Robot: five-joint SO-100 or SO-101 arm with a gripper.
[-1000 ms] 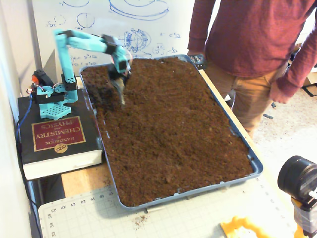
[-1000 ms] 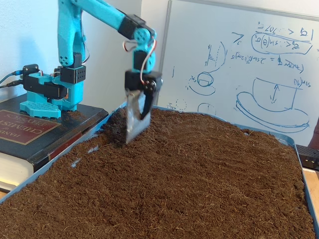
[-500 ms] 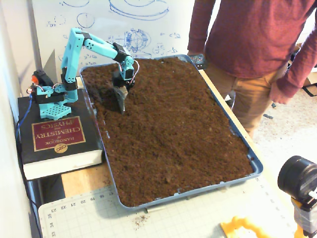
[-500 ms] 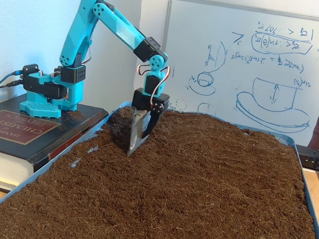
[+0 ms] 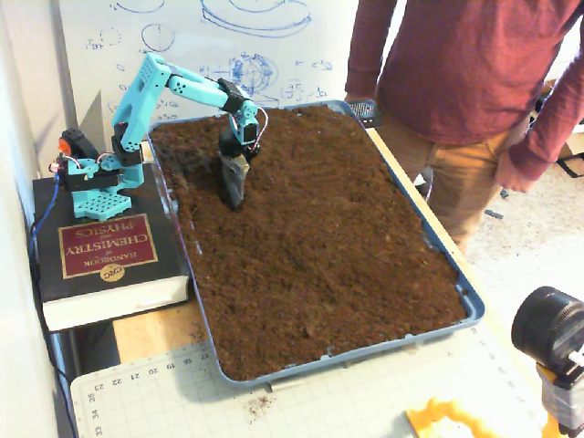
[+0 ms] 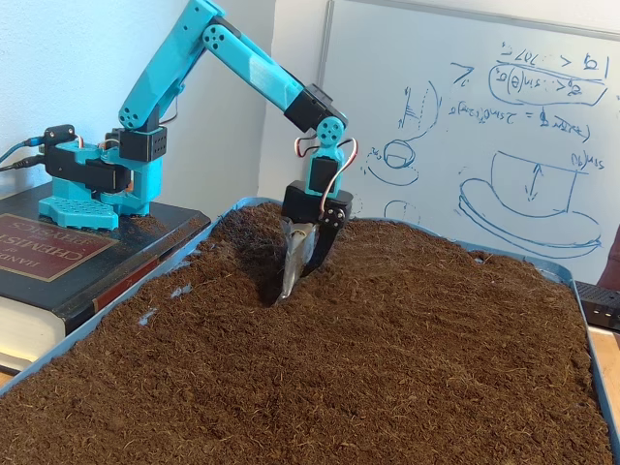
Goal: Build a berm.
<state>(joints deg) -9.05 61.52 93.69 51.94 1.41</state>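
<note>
Now gripper [image 6: 288, 288], flat metal blade on one finger, tip in crumbly brown soil [image 5: 319, 246]; open or clenched unclear.

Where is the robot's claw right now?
In both fixed views the claw digs its tip into the soil near the tray's far corner, close to the arm's base.

The turquoise arm [image 6: 242, 63] rises from its base [image 5: 91, 178] beside the tray's far left corner in the higher fixed view, bends at the elbow and slopes down over the tray's far end. Its wrist hangs nearly straight down — the gripper [image 6: 288, 289] [image 5: 232, 193] points downward, narrow metal tip touching the surface. The fingers [image 6: 295, 254] sit close together, a thin gap between them.
</note>
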